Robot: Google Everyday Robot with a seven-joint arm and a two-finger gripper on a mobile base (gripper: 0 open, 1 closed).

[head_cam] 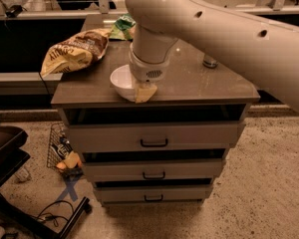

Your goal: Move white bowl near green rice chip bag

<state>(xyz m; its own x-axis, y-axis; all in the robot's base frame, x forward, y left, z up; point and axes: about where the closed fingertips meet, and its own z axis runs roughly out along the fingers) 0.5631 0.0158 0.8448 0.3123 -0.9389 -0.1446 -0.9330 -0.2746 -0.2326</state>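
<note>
My hand (142, 86) is down at the white bowl's (120, 81) 3 o'clock rim, at the tabletop's (199, 83) front edge. I cannot tell its grip state. The green rice chip bag (122, 26) lies at 12 o'clock from the bowl, well apart.

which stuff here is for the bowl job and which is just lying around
Job: white bowl, front edge of cabinet top; green rice chip bag, back edge; gripper, at the bowl's rim.
Lying about: yellow-brown chip bag; can, partly hidden; floor basket.
</note>
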